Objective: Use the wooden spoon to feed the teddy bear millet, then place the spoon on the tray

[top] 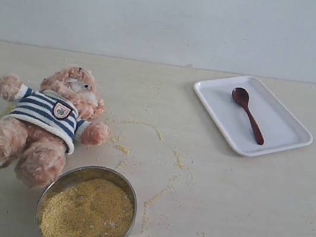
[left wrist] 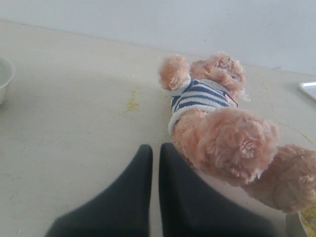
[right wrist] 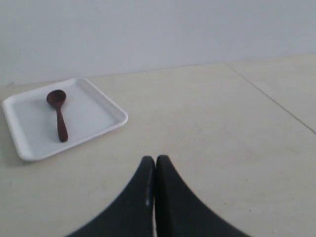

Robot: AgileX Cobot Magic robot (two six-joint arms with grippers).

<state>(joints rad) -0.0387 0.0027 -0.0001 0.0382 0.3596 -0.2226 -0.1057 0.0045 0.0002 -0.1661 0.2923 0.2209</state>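
The wooden spoon [top: 247,113] lies in the white tray [top: 286,142], well apart from the teddy bear [top: 43,121], which sprawls on its back on the table [top: 221,213]. A steel bowl [top: 68,174] of millet [top: 88,212] sits just beside the bear's foot.

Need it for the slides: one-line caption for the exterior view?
Teddy bear lies beside a bowl of millet, with the wooden spoon resting on the white tray.

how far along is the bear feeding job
The wooden spoon lies on the tray. Nothing is in hand: left gripper and right gripper are shut, holding nothing. Loose millet lies scattered beside the teddy bear, so feeding may be done or not begun; cannot tell.
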